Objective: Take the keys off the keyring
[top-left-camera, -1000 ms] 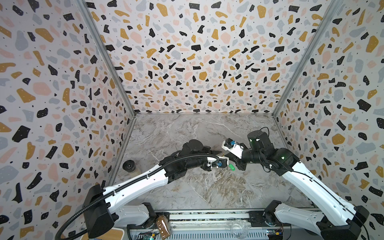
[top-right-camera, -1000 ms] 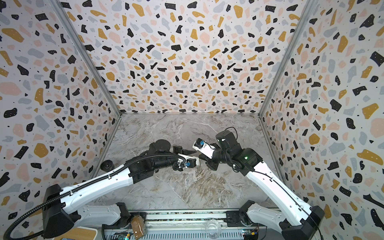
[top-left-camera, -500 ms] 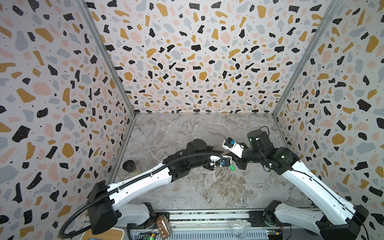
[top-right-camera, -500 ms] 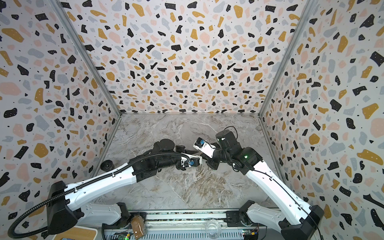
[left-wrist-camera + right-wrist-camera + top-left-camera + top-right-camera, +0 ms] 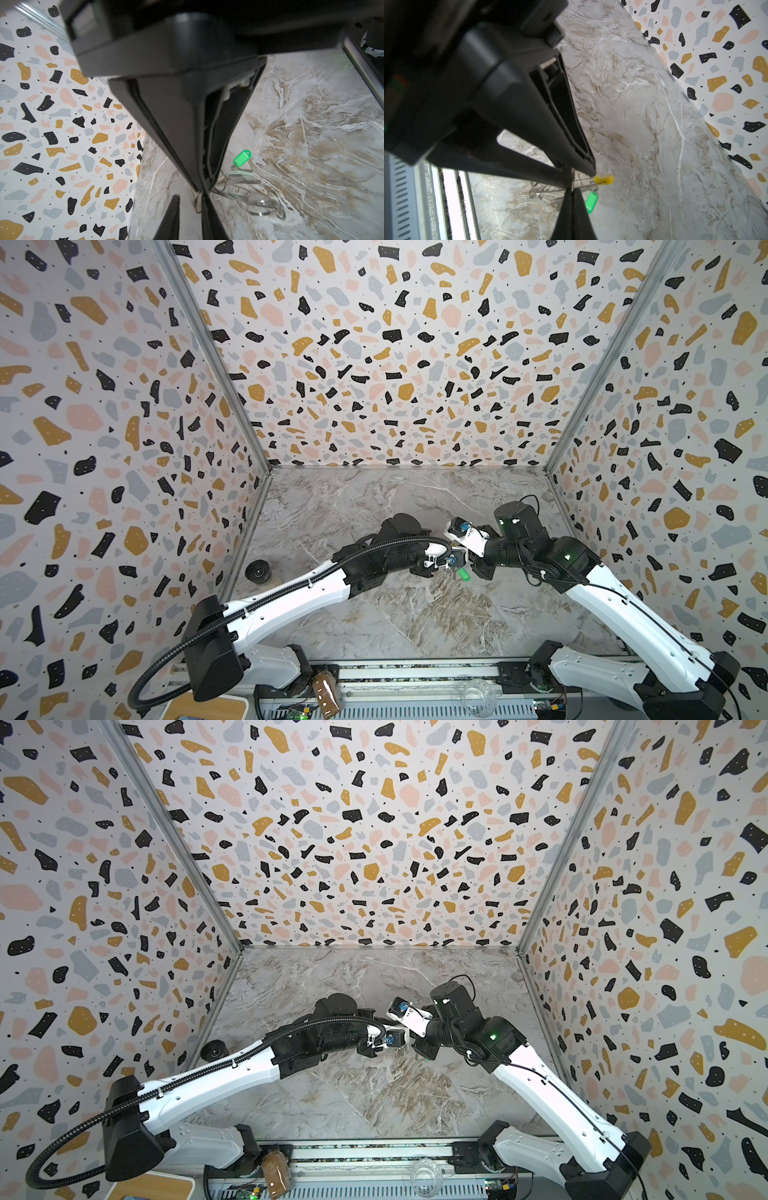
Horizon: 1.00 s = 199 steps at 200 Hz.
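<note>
In the right wrist view my right gripper (image 5: 572,190) is shut on the thin wire of the keyring (image 5: 582,182), just beside its yellow sleeve (image 5: 604,179). The green tag (image 5: 591,202) hangs below it. My left gripper (image 5: 191,197) meets the right one tip to tip. Its fingers (image 5: 209,218) stand a narrow gap apart, with a loop of the keyring wire (image 5: 228,195) at that gap. Beyond them lie the keys (image 5: 239,180), the pale mint tag (image 5: 244,173), the green tag (image 5: 242,158) and small split rings (image 5: 268,205). In a top view the green tag (image 5: 464,574) shows under both grippers.
A dark tape roll (image 5: 258,571) sits on the marble floor by the left wall. A brown jar (image 5: 326,691) and a clear glass (image 5: 478,697) stand at the front rail. Patterned walls close in three sides.
My left arm has edged a little to the right beside the right gripper, and its jaws have narrowed. The right gripper has stayed put and shut.
</note>
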Tool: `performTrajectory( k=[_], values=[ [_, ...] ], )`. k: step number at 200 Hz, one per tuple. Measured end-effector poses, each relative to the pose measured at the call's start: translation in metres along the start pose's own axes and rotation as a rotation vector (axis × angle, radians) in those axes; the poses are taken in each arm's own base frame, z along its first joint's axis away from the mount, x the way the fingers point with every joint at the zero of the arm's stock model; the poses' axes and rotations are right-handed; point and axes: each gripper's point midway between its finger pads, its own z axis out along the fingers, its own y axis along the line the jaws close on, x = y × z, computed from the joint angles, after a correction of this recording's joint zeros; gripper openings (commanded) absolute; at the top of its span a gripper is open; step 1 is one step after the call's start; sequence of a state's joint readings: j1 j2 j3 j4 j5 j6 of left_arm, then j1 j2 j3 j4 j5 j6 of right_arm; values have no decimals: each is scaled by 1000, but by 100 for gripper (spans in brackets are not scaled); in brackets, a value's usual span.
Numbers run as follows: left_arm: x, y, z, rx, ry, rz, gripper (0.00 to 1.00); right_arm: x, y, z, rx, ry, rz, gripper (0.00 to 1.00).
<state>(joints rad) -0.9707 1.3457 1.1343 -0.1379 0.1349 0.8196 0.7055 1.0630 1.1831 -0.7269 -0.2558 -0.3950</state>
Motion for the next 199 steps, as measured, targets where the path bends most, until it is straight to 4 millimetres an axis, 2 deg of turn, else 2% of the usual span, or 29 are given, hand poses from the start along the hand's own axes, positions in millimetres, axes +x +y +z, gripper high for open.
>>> performTrajectory(
  k=[62, 90, 134, 151, 166, 199],
  values=[
    [-1, 1, 3, 14, 11, 1, 10, -3, -4, -4, 41, -7, -28, 0],
    [-2, 3, 4, 9, 11, 18, 0, -4, -3, -6, 43, -13, -29, 0],
    [-5, 5, 4, 8, -2, 22, 0, -4, -3, -11, 54, -23, -35, 0],
    [-8, 5, 4, 19, -28, 10, 0, -4, -3, -14, 64, -29, -37, 9],
    [-9, 7, 3, 32, -59, -36, 0, -8, -6, -20, 94, -56, -57, 11],
    [8, 8, 3, 56, -88, -180, 0, -31, -9, -50, 182, -184, -130, 22]
  ],
)
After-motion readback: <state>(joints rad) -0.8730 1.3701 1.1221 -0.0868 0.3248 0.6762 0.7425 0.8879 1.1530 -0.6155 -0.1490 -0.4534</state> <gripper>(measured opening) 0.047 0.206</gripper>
